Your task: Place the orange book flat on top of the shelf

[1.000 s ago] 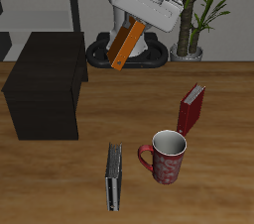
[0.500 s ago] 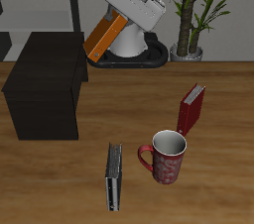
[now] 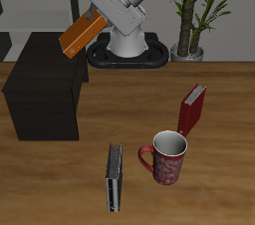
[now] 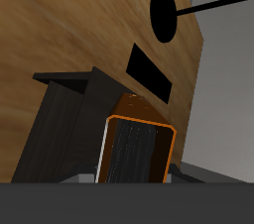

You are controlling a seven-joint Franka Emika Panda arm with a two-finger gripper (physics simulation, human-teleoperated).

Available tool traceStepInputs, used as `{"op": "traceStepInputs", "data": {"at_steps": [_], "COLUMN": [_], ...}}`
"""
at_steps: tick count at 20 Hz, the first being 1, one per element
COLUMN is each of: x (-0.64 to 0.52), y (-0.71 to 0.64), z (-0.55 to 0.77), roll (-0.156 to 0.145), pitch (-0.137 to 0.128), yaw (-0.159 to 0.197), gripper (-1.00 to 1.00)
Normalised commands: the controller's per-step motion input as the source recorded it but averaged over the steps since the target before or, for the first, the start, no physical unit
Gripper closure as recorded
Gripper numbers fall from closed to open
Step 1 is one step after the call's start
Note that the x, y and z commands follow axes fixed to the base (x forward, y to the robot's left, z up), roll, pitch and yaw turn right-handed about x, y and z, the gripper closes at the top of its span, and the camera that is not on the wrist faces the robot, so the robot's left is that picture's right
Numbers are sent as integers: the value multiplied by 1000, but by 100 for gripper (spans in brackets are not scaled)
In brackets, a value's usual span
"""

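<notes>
text: none legible | orange book [image 3: 82, 33] cover: blank, maybe too low-res | mug [image 3: 165, 157]: pattern only

I'm looking down past my gripper [image 4: 134, 180], and the orange book [image 4: 139, 149] fills the middle of my sight, its orange border framing a dark face, held right up against me. Beside it is the shelf [image 4: 64, 119], black and boxy, its flat top edge catching a little light. Behind both runs the wooden desk [image 4: 69, 20]. My fingertips themselves I can make out on either side of the book, above a dark blurred band.
</notes>
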Motion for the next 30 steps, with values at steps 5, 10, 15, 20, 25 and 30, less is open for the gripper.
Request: {"op": "traceStepInputs", "data": {"at_steps": [5, 10, 15, 20, 25, 30], "x": [27, 87, 78, 1, 35, -19], "y": [-293, -231, -124, -230, -198, -112], "z": [-36, -135, -7, -12, -3, -48], "roll": [-68, -10, -26, -69, -42, -23], "pitch": [33, 72, 2, -1, 7, 18], "yaw": [-46, -30, -7, -11, -18, -21], "gripper": [100, 100, 100, 100, 100, 100]}}
